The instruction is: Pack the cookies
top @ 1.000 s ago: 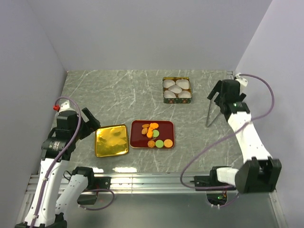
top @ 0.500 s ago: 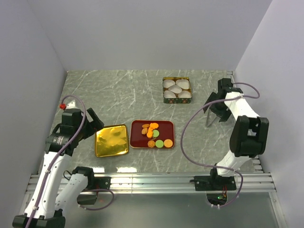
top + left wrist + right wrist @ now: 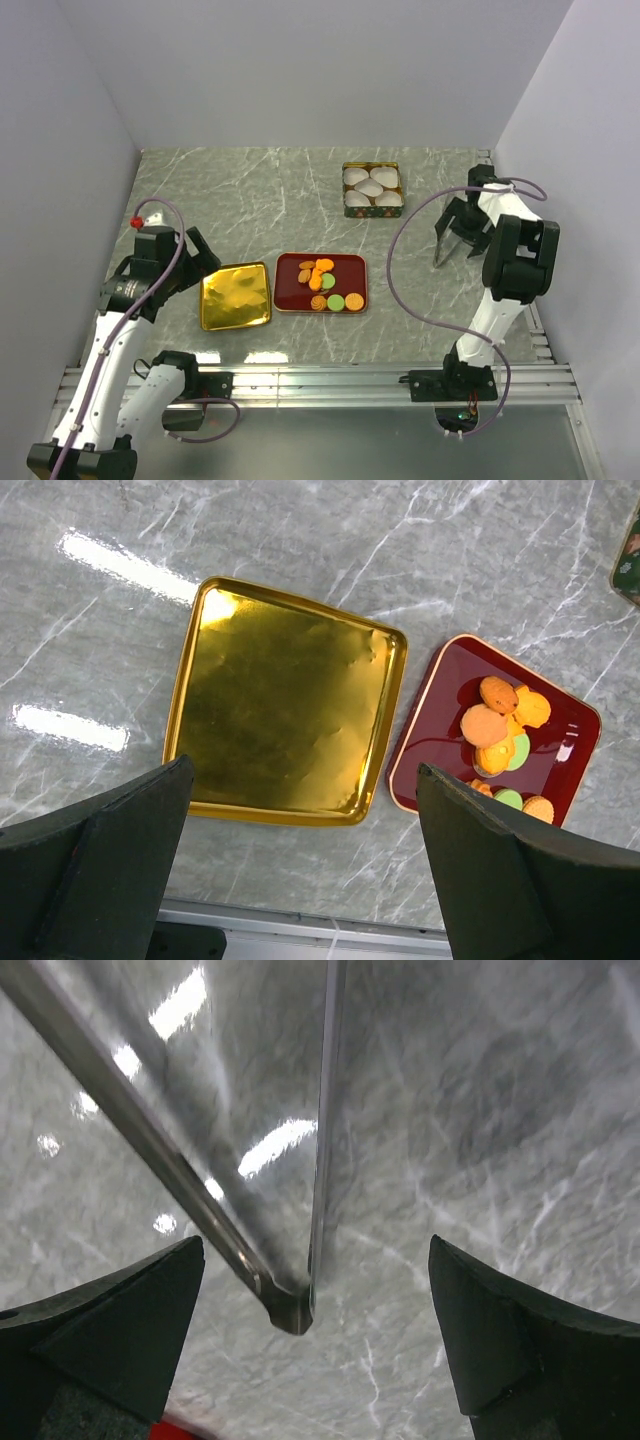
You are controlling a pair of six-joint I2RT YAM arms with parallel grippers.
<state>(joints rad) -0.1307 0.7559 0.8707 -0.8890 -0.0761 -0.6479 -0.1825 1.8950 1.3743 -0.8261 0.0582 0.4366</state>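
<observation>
Left end effector [image 3: 196, 260], lower left of the top view: released, jaws spread wide, hanging over the bench [image 3: 260, 190] at the left edge of the gold tray; in the left wrist view its fingers [image 3: 95, 865] frame the bottom corners. Gold tray [image 3: 236, 296]: square, shiny, flat on the bench, lower centre-left. Red tray [image 3: 290, 270]: rectangular, just beside the gold tray on its right, close but whether touching is unclear. Cookies [image 3: 322, 275]: small orange, green and tan rounds, all in the red tray, heaped at its middle and along its lower edge. Tongs [image 3: 441, 245]: metal, lying on the bench at centre right. Right end effector [image 3: 460, 232]: released, jaws wide, above the tongs. Tin [image 3: 372, 211]: square, upper centre, holding white paper cups [image 3: 371, 187].
</observation>
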